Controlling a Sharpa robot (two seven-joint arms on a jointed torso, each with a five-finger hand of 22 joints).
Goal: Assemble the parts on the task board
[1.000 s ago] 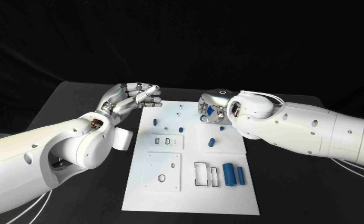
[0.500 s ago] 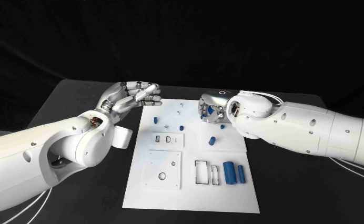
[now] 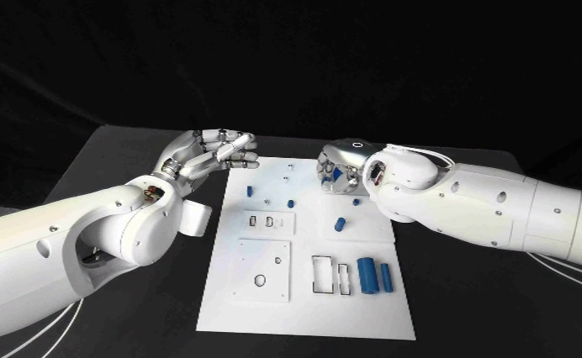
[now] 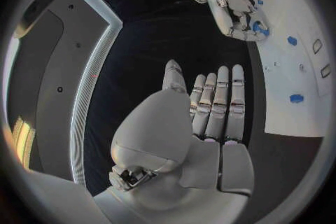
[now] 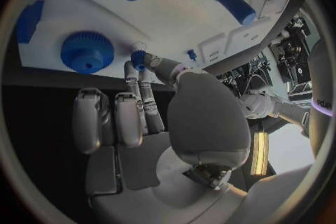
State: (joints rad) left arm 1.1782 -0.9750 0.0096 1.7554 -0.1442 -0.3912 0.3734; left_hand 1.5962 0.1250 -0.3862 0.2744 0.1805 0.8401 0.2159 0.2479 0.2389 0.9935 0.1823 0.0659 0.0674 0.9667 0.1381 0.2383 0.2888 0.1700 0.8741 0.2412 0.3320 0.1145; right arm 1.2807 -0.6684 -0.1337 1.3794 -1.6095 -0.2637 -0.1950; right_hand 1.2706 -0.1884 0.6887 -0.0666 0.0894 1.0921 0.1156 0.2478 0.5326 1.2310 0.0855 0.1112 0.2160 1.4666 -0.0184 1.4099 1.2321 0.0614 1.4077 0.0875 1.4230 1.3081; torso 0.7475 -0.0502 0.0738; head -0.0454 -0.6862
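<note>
Right hand over the far right part of the white board, pinching a small blue piece between fingertips, other fingers curled alongside. Blue gear flat on the board just beside those fingertips. Left hand raised beside the board's far left corner, holding nothing, fingers straight and close together in the wrist view. Two blue cylinders side by side near the board's right edge, next to a rectangular slot
</note>
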